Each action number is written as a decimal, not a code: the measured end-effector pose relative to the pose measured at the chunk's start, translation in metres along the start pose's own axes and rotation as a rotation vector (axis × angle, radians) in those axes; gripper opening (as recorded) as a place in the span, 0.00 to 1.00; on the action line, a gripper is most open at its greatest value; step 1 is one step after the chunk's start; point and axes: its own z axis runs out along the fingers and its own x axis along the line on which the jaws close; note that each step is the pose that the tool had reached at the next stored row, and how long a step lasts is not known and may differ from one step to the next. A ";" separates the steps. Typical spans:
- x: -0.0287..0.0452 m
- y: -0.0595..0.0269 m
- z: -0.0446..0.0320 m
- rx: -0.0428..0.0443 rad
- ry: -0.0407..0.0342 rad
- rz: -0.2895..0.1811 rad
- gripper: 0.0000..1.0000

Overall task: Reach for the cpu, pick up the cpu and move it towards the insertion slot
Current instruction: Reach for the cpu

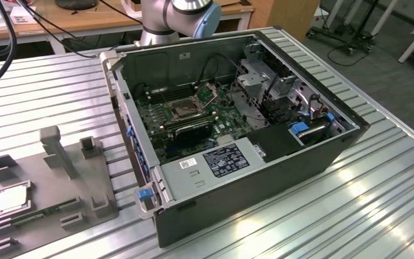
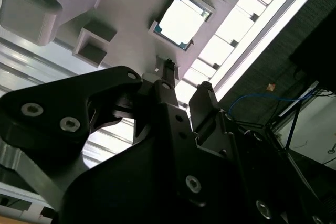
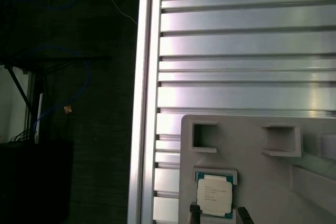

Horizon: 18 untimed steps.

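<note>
Cpu (image 3: 214, 195) lies flat in its square pocket of the grey fixture (image 3: 241, 142) on the tabletop (image 3: 236, 40), at the exterior view's left, well apart from the insertion slot (image 1: 181, 110) inside the computer case (image 1: 264, 186). Your pincer (image 3: 219, 215) hangs over it, jaws spread enough to flank the chip at one edge, holding nothing; they do not touch it.

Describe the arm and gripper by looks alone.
The arm is silver-grey and rounded, with a light blue cap on one joint. The gripper is matte black, built of angular linked plates dotted with silver screw heads, and it tapers to two narrow dark fingers.
</note>
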 end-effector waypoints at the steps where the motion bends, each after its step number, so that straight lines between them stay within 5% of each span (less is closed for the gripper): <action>1: 0.0000 0.0000 0.0001 -0.0001 -0.0001 0.000 0.39; 18: 0.0000 -0.0018 0.0030 -0.0004 -0.0003 0.000 0.39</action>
